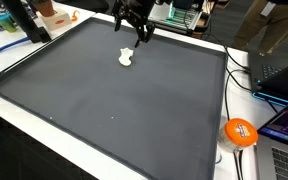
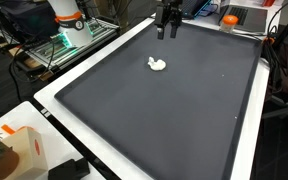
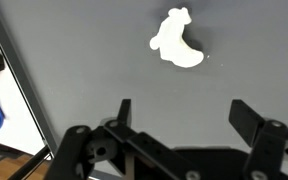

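Note:
A small white figure lies on the dark grey mat, toward its far side. Both exterior views show it. My gripper hangs above the mat's far edge, a short way behind the figure, also seen from another side. In the wrist view the white figure lies ahead of the gripper, whose two black fingers stand wide apart with nothing between them. The gripper is open and touches nothing.
The mat lies on a white table. A jar with an orange lid and a laptop sit beside it. A cream box stands at one corner. Cables and electronics crowd the far edge.

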